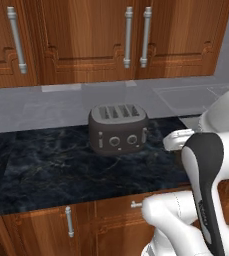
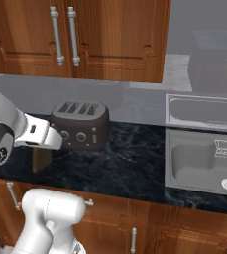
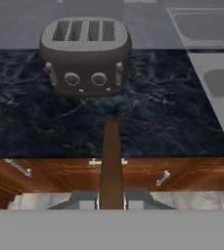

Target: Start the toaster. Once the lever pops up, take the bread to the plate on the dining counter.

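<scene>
Your end effector (image 3: 111, 199) sits at the bottom centre of the hand view, its two light grey fingers pressed against the sides of a thin dark brown slice of bread (image 3: 111, 156). You see the slice edge-on there, as a narrow brown strip running up from the fingers toward the middle of the frame.

In the right base view, the same bread (image 2: 40, 159) hangs as a small brown rectangle at centre left, just under the white hand, over the black marbled tabletop (image 2: 130, 163).

The squat dark grey four-slot toaster (image 3: 85, 54) stands at the upper centre of the hand view, well apart from the bread, with two round knobs and pale slim sliders on its front. Its four slots look dark. In the left base view, the toaster (image 1: 118, 129) is at the middle of the frame, near the back of the tabletop (image 1: 46, 165).

Reddish wood wall cabinets (image 1: 86, 35) with silver bar handles fill the top of the left base view. A grey steel sink (image 2: 201, 158) lies at the right of the right base view.
</scene>
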